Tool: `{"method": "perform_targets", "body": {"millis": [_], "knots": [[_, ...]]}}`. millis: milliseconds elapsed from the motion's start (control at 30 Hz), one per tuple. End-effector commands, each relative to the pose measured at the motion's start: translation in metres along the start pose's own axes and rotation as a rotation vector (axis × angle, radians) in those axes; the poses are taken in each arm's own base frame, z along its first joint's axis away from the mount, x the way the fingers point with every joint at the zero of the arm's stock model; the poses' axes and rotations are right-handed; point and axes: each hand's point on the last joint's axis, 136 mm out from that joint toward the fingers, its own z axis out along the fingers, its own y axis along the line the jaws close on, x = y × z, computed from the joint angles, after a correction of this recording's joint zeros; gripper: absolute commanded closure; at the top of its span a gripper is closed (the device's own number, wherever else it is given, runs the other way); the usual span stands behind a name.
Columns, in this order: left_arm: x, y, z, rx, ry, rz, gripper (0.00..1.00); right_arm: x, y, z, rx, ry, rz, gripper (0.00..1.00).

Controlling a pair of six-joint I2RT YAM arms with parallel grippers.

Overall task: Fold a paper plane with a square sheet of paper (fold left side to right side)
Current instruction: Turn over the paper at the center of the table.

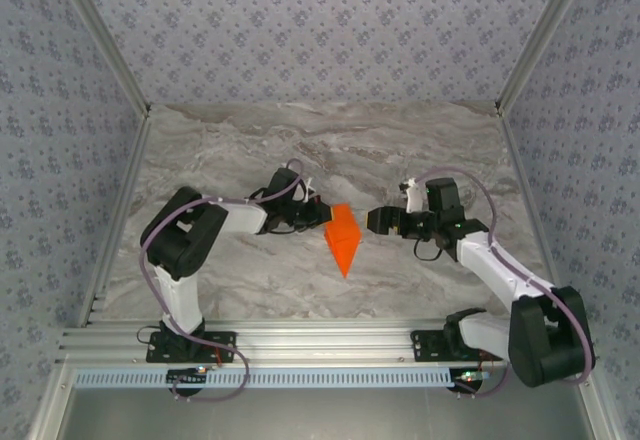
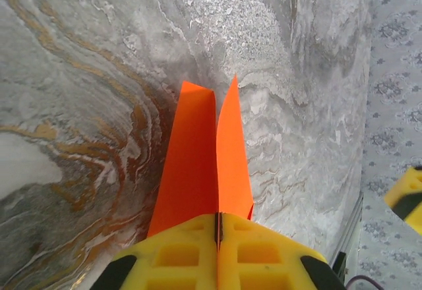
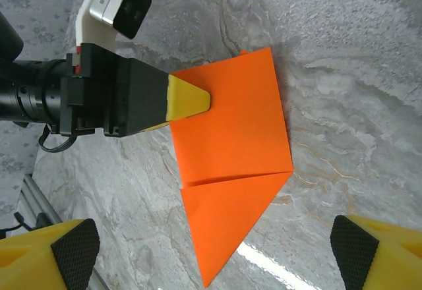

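The orange square sheet of paper (image 1: pixel 342 238) lies mid-table, folded into a pointed shape whose tip faces the near edge. In the right wrist view the paper (image 3: pixel 231 138) shows a crease across it and a triangular nose. My left gripper (image 1: pixel 322 214) reaches in from the left and is shut on the paper's left edge. In the left wrist view its yellow jaws (image 2: pixel 219 223) meet on the orange sheet (image 2: pixel 198 165), which rises as two flaps beyond them. My right gripper (image 1: pixel 374 220) stands open just right of the paper, its fingers (image 3: pixel 72 254) wide apart and nothing between them.
The marble table (image 1: pixel 250 140) is bounded by patterned walls at the back and sides, with an aluminium rail (image 1: pixel 330 345) along the near edge. The two grippers face each other across the paper, a short gap apart.
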Motion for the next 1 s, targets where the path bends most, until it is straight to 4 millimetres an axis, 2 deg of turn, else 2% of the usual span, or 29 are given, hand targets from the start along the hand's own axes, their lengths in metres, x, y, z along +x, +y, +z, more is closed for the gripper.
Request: {"method": "perform_targets", "body": {"millis": [0, 167, 300, 567, 700, 967], "knots": [[-0.008, -0.03, -0.022, 0.103, -0.043, 0.085, 0.99, -0.012, 0.012, 0.006, -0.158, -0.017, -0.014, 0.07], [-0.008, -0.054, -0.046, 0.2, -0.062, 0.138, 1.0, -0.02, 0.018, 0.014, -0.309, -0.003, -0.025, 0.09], [-0.004, -0.072, -0.061, 0.272, -0.06, 0.183, 1.0, -0.023, 0.03, 0.017, -0.414, 0.03, -0.073, 0.12], [0.002, -0.105, -0.086, 0.364, -0.062, 0.257, 1.0, -0.022, 0.035, 0.029, -0.511, 0.089, -0.101, 0.15], [0.006, -0.114, -0.091, 0.385, -0.055, 0.275, 1.0, -0.017, 0.042, 0.038, -0.55, 0.13, -0.103, 0.19], [0.013, -0.115, -0.084, 0.366, -0.019, 0.291, 1.0, -0.018, 0.058, 0.043, -0.584, 0.151, -0.136, 0.32]]}}
